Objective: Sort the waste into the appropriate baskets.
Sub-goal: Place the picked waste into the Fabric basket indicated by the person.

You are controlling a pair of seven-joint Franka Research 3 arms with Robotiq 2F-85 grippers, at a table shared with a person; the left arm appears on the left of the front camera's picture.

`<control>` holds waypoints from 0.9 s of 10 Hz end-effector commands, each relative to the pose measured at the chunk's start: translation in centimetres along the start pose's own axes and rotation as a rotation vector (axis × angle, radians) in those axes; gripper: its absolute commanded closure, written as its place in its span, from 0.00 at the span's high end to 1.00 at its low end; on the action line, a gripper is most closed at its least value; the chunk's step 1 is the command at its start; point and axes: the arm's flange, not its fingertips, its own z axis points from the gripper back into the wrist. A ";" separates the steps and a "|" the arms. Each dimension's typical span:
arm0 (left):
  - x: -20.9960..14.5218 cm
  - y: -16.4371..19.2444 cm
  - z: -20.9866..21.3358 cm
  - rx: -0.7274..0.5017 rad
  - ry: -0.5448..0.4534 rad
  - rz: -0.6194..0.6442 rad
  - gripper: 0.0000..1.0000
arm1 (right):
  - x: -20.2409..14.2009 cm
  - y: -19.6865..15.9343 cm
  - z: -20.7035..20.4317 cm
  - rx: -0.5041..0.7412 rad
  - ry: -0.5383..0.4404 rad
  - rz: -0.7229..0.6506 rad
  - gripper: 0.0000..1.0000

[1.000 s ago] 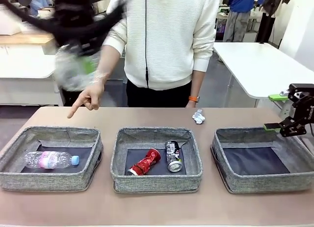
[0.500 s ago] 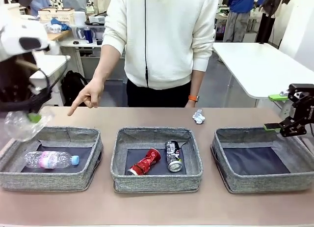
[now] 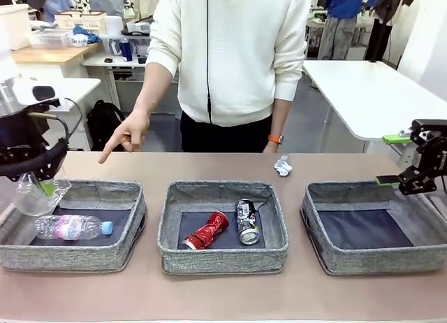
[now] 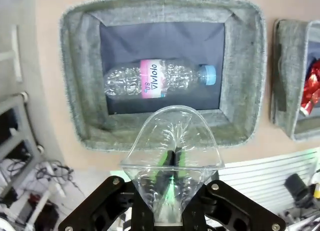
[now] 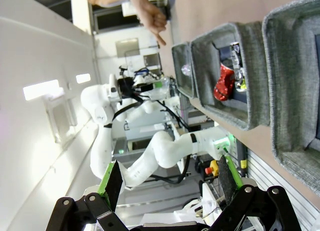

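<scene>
Your left gripper has dropped from high over the table to the near-left corner of the left basket, clenched on the clear plastic cup. The bottle lies inside that basket, just beside the cup. Your right gripper stands with jaws spread, holding nothing, by the right basket.
</scene>
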 end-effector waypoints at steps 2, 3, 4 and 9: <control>0.1 0.8 -0.1 -0.075 -0.009 0.046 0.05 | 0.1 0.5 0.2 0.009 0.004 -0.007 1.00; 0.1 0.9 -0.1 -0.093 -0.014 0.040 0.05 | 0.1 0.5 0.2 0.009 0.004 -0.007 1.00; 0.2 0.8 -0.1 -0.093 -0.018 0.040 0.05 | 0.1 0.5 0.2 0.009 0.004 -0.007 1.00; 0.4 1.1 0.4 -0.172 -0.110 0.109 1.00 | 0.1 0.5 0.2 0.009 0.004 -0.007 1.00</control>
